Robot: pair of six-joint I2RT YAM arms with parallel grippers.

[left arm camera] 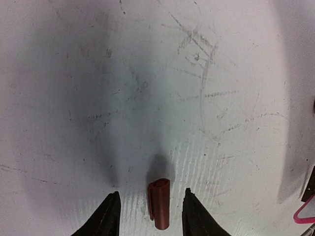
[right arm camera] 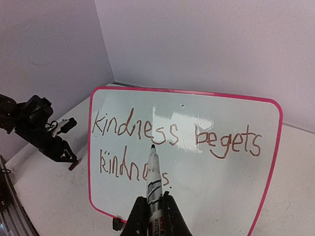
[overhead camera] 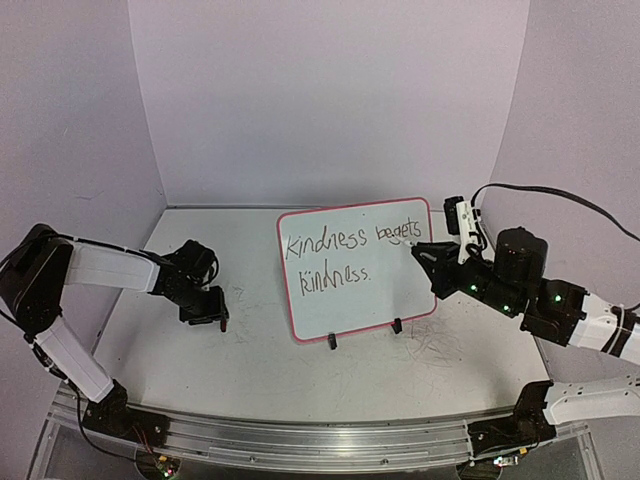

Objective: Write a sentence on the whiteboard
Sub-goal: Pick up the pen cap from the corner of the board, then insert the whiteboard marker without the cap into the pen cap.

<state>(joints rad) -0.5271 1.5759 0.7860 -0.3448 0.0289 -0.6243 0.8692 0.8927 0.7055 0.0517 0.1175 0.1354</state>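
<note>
**Scuffed tabletop, lettered board, marker in the right jaws**

Pale lilac walls (overhead camera: pixel 330 100) close in a white tabletop (overhead camera: pixel 250 370) covered in grey scratches and smudges. Right of centre on it stands the whiteboard (overhead camera: pixel 400 290), a small white panel in a rounded pink-red frame. It is propped on two black clip feet (overhead camera: pixel 332 342) along its lower edge, and its face is turned toward the arms. The sentence (overhead camera: pixel 330 245) runs across it in thin dark handwriting: "kindness begets" on the upper line, "kindness." below it at the left.

The right gripper (right arm camera: pixel 153 209) sits at the board's right edge in the overhead view. Its jaws are closed around the barrel of a marker (right arm camera: pixel 153 182) with a white, black-banded body. In the right wrist view the marker's dark tip points at the board between the two lines and hides letters just before the end of the lower word. Whether the tip touches the surface cannot be told.

The left gripper (left arm camera: pixel 151 194) hangs low over the table, well to the left of the board. Its jaws stand apart. Between them a reddish-brown marker cap (left arm camera: pixel 160 206) lies on the tabletop, with a gap showing on either side of it, so neither finger grips it.
</note>
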